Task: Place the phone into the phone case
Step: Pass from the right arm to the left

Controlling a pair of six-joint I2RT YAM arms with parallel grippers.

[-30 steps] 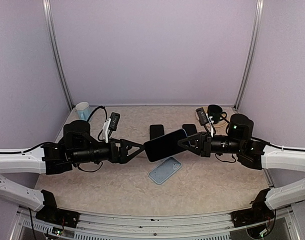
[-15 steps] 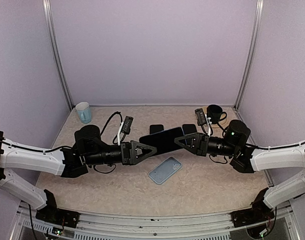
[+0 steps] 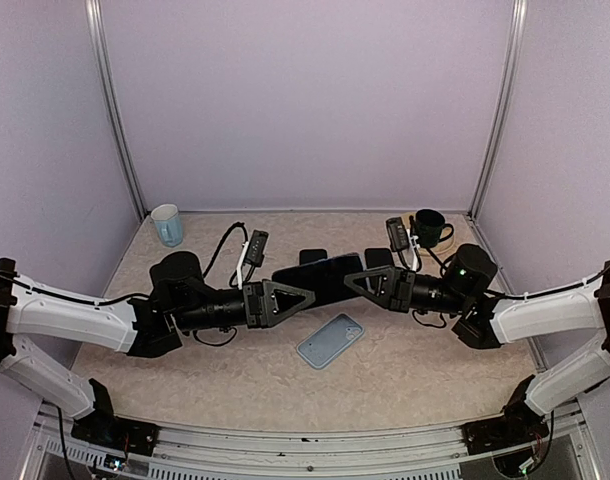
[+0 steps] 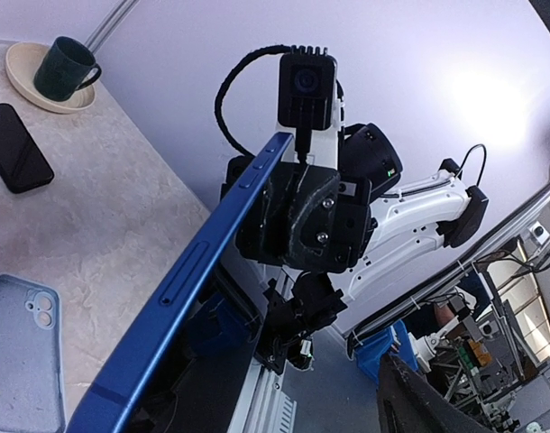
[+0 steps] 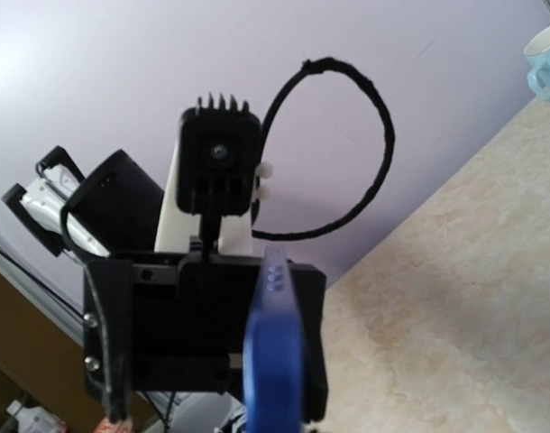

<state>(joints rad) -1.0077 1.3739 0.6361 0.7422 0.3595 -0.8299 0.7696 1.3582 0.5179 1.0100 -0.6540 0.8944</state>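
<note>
The phone (image 3: 320,277), dark with a blue rim, hangs in the air above the table's middle, between both grippers. My right gripper (image 3: 353,280) is shut on its right end. The left wrist view shows that grip (image 4: 273,203) and the phone's blue edge (image 4: 194,271); the right wrist view shows the phone end-on (image 5: 273,352). My left gripper (image 3: 303,297) is open, with its fingers spread around the phone's left end; one finger (image 4: 419,397) stands well clear of the phone. The light blue phone case (image 3: 330,340) lies empty, inside up, on the table below, and also shows in the left wrist view (image 4: 22,361).
A dark green mug (image 3: 428,227) on a coaster stands at the back right. A light blue cup (image 3: 166,223) stands at the back left. Two flat black items (image 3: 313,257) (image 3: 378,257) lie behind the phone. Cables loop over both wrists.
My left gripper has moved right until its open fingers reach the phone's left end. My right gripper has carried the phone a little left and back, lying flatter.
</note>
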